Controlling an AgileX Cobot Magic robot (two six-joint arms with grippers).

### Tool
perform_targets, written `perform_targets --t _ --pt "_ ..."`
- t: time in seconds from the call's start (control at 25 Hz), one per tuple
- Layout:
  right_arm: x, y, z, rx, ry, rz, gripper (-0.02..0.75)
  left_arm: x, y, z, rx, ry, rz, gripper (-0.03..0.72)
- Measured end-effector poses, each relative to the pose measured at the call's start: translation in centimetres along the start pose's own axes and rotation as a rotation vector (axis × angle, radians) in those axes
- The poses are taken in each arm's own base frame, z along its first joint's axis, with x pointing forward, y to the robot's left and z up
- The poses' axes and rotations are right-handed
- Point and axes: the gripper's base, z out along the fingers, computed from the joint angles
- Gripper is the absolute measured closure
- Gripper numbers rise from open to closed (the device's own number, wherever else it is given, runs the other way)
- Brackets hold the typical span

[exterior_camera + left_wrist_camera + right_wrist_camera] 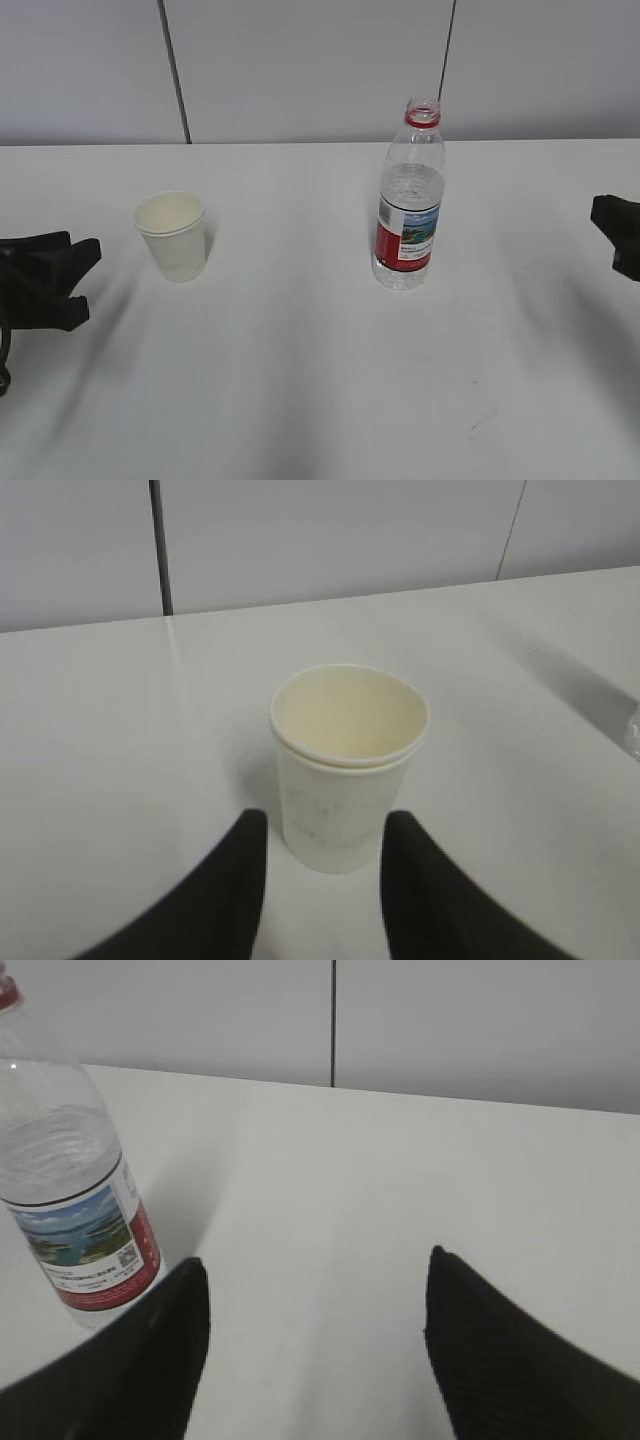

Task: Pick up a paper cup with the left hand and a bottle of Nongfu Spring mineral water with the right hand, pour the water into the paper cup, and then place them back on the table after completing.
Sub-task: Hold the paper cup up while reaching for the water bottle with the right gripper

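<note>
A cream paper cup (172, 236) stands upright on the white table (300, 380), left of centre. A clear Nongfu Spring bottle (408, 205) with a red-and-white label and a red neck ring stands uncapped to its right, with water up to its shoulder. My left gripper (90, 278) is open at the left edge, apart from the cup. In the left wrist view the cup (345, 770) stands just beyond the open left gripper (325, 825). My right gripper (610, 240) sits at the right edge, far from the bottle. In the right wrist view it (315, 1260) is open and empty, with the bottle (70, 1190) beyond its left finger.
A grey panelled wall (320, 60) with dark vertical seams rises behind the table's far edge. Bare white tabletop lies between cup and bottle and in front of both.
</note>
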Motion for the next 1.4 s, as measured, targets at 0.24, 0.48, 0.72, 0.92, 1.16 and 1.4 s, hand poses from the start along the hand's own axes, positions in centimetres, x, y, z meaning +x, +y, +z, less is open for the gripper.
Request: perform_targets --t 0.24,0.48,0.72,0.92,1.16,1.4 --pt "0.7 0.6 -0.3 -0.055 -0.018 -0.004 0.238 1.3 0.1 0.4 0.011 0.041 -0.023 0.440" --pt "0.9 1.1 0.1 -0.101 -0.060 -0.027 0.238 1.3 0.0 0.4 0.028 0.043 -0.017 0.440" --pt "1.7 1.6 1.5 -0.164 -0.071 -0.003 0.238 1.3 -0.1 0.4 0.033 0.042 -0.012 0.440" --pt "1.7 1.9 1.8 -0.203 -0.109 -0.006 0.238 1.3 0.0 0.8 0.038 0.039 -0.009 0.361" --pt "1.7 2.0 1.9 -0.214 -0.121 -0.002 0.238 2.1 0.3 1.9 0.058 0.072 -0.012 0.138" --pt "1.4 2.1 1.9 -0.222 -0.155 0.003 0.238 2.8 1.1 3.8 0.068 0.083 -0.011 0.108"
